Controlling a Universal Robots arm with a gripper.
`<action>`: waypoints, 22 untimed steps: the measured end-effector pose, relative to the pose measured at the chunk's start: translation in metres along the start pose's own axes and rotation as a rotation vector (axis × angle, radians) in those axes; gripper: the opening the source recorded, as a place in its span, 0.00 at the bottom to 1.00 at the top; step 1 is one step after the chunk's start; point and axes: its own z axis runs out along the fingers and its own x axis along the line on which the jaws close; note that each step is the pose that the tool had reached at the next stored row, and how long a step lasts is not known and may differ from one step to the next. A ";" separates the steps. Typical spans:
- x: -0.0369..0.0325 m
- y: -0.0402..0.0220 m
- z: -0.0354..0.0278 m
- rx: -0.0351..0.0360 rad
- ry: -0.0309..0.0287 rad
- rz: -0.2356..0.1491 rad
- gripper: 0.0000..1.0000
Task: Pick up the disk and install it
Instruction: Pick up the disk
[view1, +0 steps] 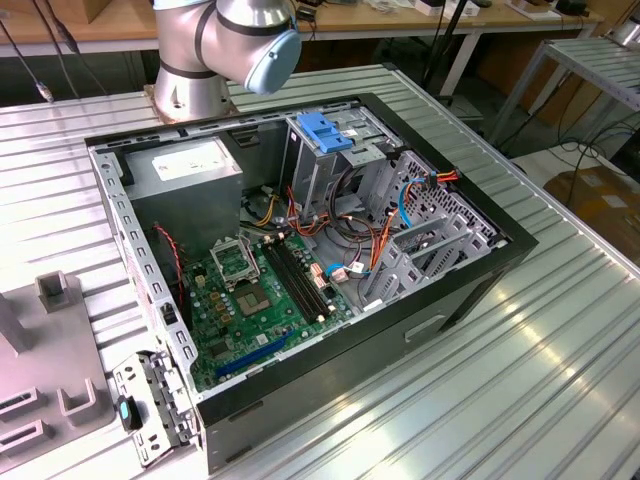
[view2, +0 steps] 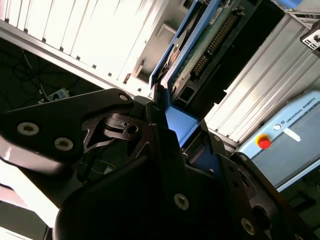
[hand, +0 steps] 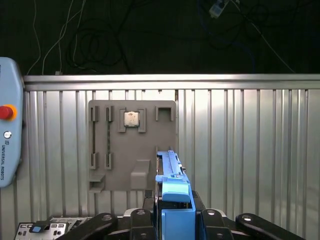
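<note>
The disk (hand: 172, 187) stands edge-on between my gripper's (hand: 172, 216) black fingers, its blue plastic tab (hand: 176, 192) towards the camera. In the second wrist view the disk (view2: 202, 45) shows its green circuit-board side and a blue tab (view2: 180, 122), and the gripper (view2: 172, 127) is shut on it. The disk hangs in the air over the ribbed metal table, in front of a grey fixture plate (hand: 150, 130). In the exterior view the arm's base and a joint (view1: 245, 35) stand behind the open computer case (view1: 470, 300).
Inside the case are the motherboard (view1: 260, 290), a tall metal cage with a blue top (view1: 325, 130) and a grey box with a white sticker (view1: 185, 165). The fixture plate carries a chip (hand: 131, 119). A pendant with a red button (hand: 6, 112) lies beside it.
</note>
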 end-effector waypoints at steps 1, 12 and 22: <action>0.0000 -0.0011 0.0001 0.0001 -0.0001 0.000 0.37; -0.0002 -0.0205 0.0008 0.0001 -0.0001 0.000 0.37; -0.0005 -0.0391 0.0015 0.0001 -0.0001 0.000 0.37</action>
